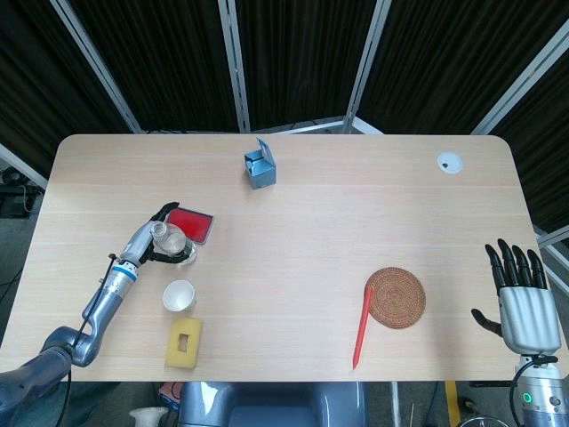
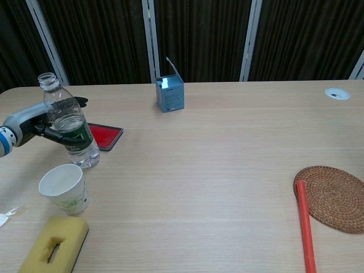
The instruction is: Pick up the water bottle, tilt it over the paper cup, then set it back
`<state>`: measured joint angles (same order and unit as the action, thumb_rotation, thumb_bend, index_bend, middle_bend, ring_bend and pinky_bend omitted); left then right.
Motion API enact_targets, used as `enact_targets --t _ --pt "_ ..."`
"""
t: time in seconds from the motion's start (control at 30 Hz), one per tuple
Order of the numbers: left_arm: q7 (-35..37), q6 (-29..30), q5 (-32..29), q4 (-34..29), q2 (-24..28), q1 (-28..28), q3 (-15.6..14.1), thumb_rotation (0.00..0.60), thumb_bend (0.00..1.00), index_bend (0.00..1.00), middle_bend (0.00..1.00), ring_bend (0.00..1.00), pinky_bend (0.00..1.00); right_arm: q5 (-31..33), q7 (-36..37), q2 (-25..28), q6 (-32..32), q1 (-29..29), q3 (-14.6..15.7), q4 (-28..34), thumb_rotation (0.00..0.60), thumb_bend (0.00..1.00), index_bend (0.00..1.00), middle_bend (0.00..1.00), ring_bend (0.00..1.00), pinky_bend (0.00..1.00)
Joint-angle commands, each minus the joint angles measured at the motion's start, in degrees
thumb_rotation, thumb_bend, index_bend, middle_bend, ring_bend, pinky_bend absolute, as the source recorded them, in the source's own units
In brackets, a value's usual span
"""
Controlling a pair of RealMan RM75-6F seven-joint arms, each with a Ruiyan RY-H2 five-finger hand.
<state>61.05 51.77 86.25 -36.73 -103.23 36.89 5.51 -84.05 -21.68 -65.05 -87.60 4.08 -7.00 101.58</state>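
The clear water bottle (image 1: pixel 177 243) (image 2: pixel 58 100), uncapped and green-labelled, stands upright on the table's left side. My left hand (image 1: pixel 146 240) (image 2: pixel 28 120) reaches in from the left and wraps it at mid-height, thumb across the front and fingers behind. The white paper cup (image 1: pixel 179 295) (image 2: pixel 63 187) stands upright just in front of the bottle, apart from it. My right hand (image 1: pixel 524 298) hangs off the table's right front corner, fingers spread and holding nothing; the chest view does not show it.
A red pad (image 1: pixel 190 223) (image 2: pixel 105 136) lies right behind the bottle. A yellow sponge (image 1: pixel 183 342) (image 2: pixel 54 247) sits in front of the cup. A blue box (image 1: pixel 259 166) stands at the back, with a woven coaster (image 1: pixel 397 297) and red pen (image 1: pixel 361 327) at right.
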Motion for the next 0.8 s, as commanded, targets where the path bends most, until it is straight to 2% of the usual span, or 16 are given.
enact_targets --t 0.03,0.27,0.37,0.43,0.57,0.63,0.8 --pt "1.6 -0.7 -0.1 1.7 -1.5 0.7 -0.5 0.600 0.00 0.00 0.00 0.00 0.00 0.2 0.0 0.0 0.0 0.1 0.0 -0.1 0.600 0.00 0.00 0.00 0.00 0.00" --pt "5.4 -0.5 0.1 4.2 -3.7 1.5 -1.1 0.600 0.02 0.01 0.00 0.00 0.01 0.7 -0.2 -0.3 0.4 0.3 0.0 -0.4 0.600 0.00 0.00 0.00 0.00 0.00" --pt "6.4 0.3 -0.3 5.4 -4.6 1.5 -0.7 0.600 0.08 0.12 0.08 0.02 0.04 0.9 -0.4 -0.3 0.5 0.4 0.0 -0.5 0.600 0.00 0.00 0.00 0.00 0.00" --pt "6.8 0.6 -0.7 6.0 -5.1 1.4 -0.5 0.600 0.16 0.25 0.19 0.08 0.10 0.9 -0.3 -0.3 0.5 0.5 0.1 -0.5 0.600 0.00 0.00 0.00 0.00 0.00" --pt "8.4 0.6 -1.2 6.5 -5.5 1.4 -0.2 0.600 0.32 0.44 0.36 0.21 0.25 1.0 -0.2 -0.3 0.5 0.5 0.1 -0.6 0.600 0.00 0.00 0.00 0.00 0.00" --pt "9.0 0.4 -1.1 6.5 -5.5 1.4 -0.4 0.600 0.38 0.50 0.41 0.25 0.29 1.1 -0.1 -0.2 0.6 0.6 0.1 -0.6 0.600 0.00 0.00 0.00 0.00 0.00" --pt "11.2 0.8 -1.5 5.9 -5.3 1.4 -0.2 0.600 0.41 0.58 0.46 0.30 0.34 1.2 0.2 -0.1 0.7 0.6 0.2 -0.5 0.600 0.00 0.00 0.00 0.00 0.00"
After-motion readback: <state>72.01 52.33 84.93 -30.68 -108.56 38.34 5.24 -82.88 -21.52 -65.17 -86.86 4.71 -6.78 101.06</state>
